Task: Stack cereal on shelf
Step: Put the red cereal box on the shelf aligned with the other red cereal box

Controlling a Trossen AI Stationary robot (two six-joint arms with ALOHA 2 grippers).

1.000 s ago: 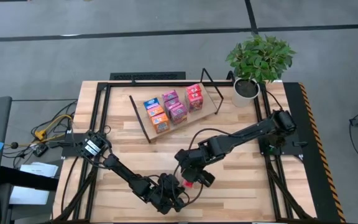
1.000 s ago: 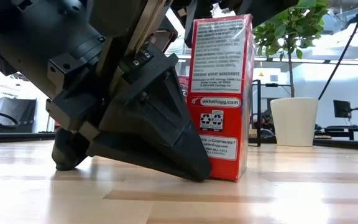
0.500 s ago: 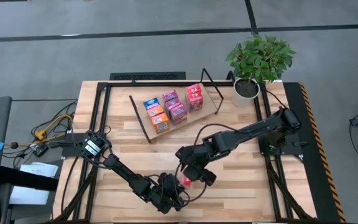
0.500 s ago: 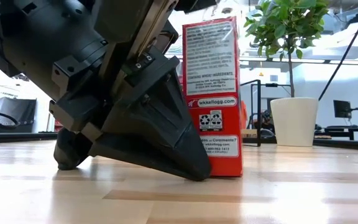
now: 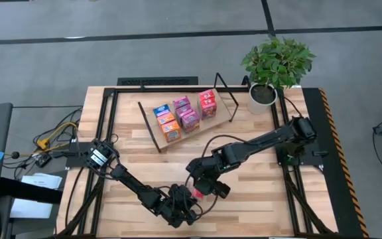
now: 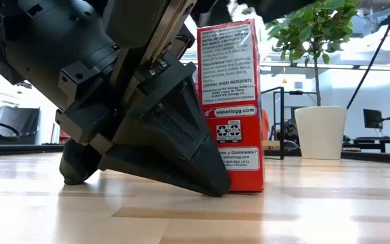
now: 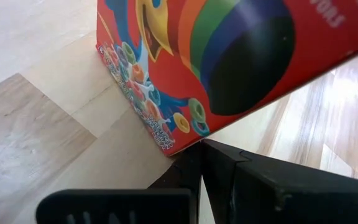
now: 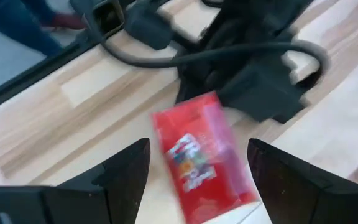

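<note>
Left hand (image 5: 181, 206) is seen low at the near edge of the slatted pale wooden surface (image 5: 138, 149), pressed beside a small upright red cardboard cereal box (image 6: 230, 105); whether its fingers are apart or together cannot be told. Right hand (image 5: 204, 187) is held above that box with fingers (image 8: 126, 171) spread apart. A tilted light plywood shelf (image 5: 225, 105) with black rod ends, bearing further small boxes (image 5: 178, 116), is shown toward the far side. A potted green plant (image 5: 276, 63) occupies the far right corner. Grey flooring (image 5: 144, 53) surrounds the surface; cables (image 5: 52, 136) lie on the left.
</note>
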